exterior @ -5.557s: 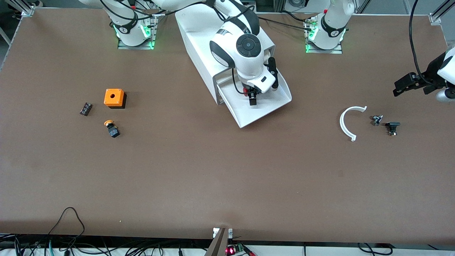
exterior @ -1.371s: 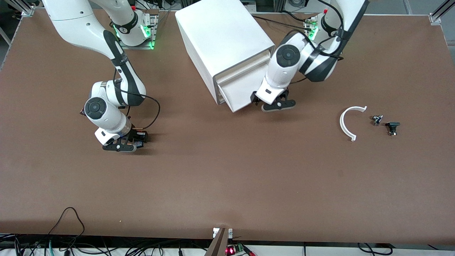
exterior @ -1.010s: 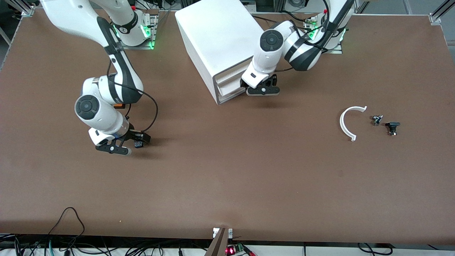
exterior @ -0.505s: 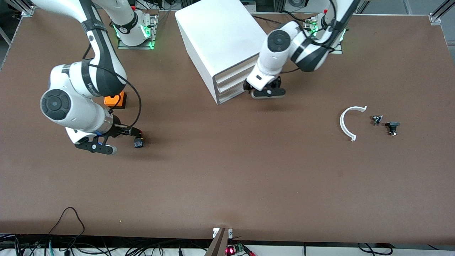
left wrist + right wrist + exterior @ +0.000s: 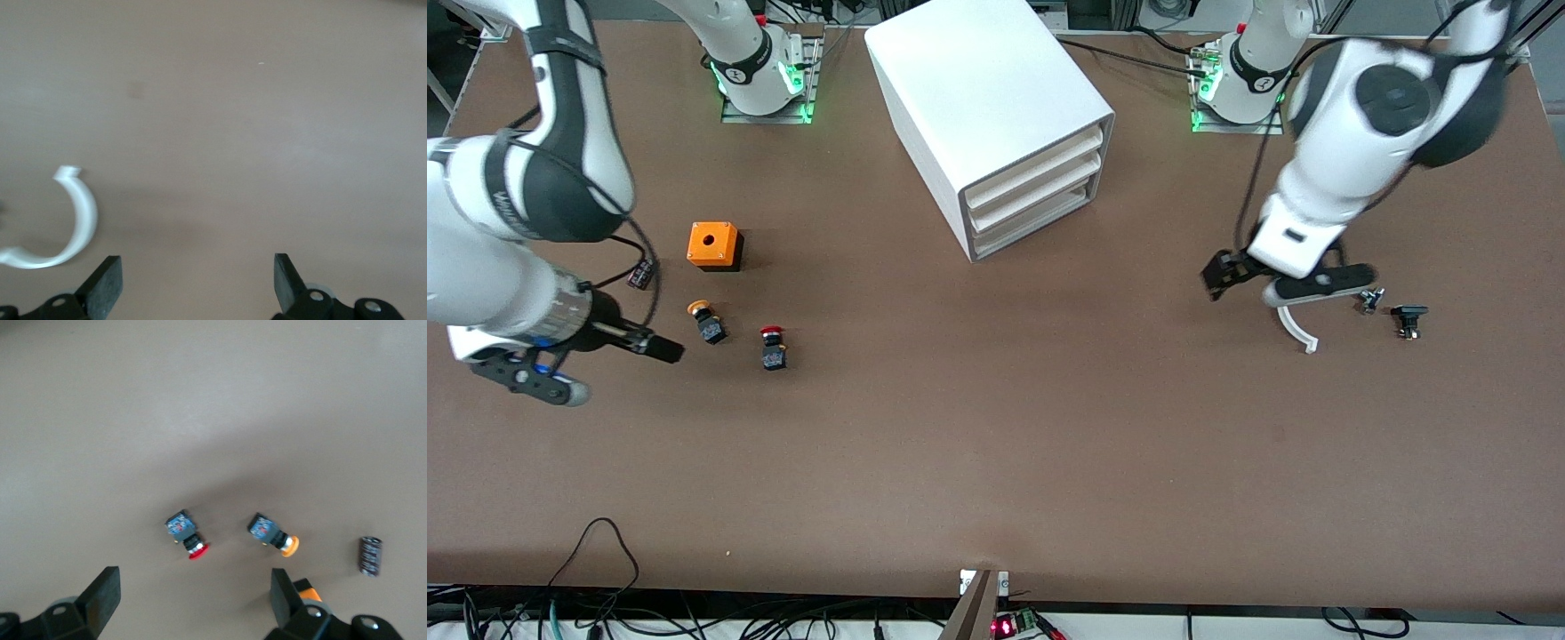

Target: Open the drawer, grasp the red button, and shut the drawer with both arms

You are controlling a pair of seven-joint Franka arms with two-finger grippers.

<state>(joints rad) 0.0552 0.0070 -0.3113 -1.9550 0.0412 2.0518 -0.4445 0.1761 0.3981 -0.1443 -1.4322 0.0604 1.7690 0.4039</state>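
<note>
The white cabinet (image 5: 996, 98) stands at the table's back middle with all three drawers shut; the lowest drawer (image 5: 1036, 212) is flush. The red-capped button (image 5: 773, 347) lies on the table beside the orange-capped button (image 5: 707, 322); both show in the right wrist view, red (image 5: 186, 535) and orange (image 5: 273, 535). My right gripper (image 5: 660, 348) is open and empty over the table beside the orange-capped button, toward the right arm's end (image 5: 193, 583). My left gripper (image 5: 1218, 276) is open and empty (image 5: 197, 270) over bare table beside a white arc piece (image 5: 1294, 324).
An orange cube (image 5: 713, 244) with a round hole and a small black part (image 5: 640, 272) lie near the buttons. The arc piece shows in the left wrist view (image 5: 73, 227). Two small black parts (image 5: 1371, 300) (image 5: 1408, 318) lie toward the left arm's end.
The left gripper pushed the drawer shut, then swung away to the arc piece. The right gripper let go of the red button on the table and drew back toward the right arm's end.
</note>
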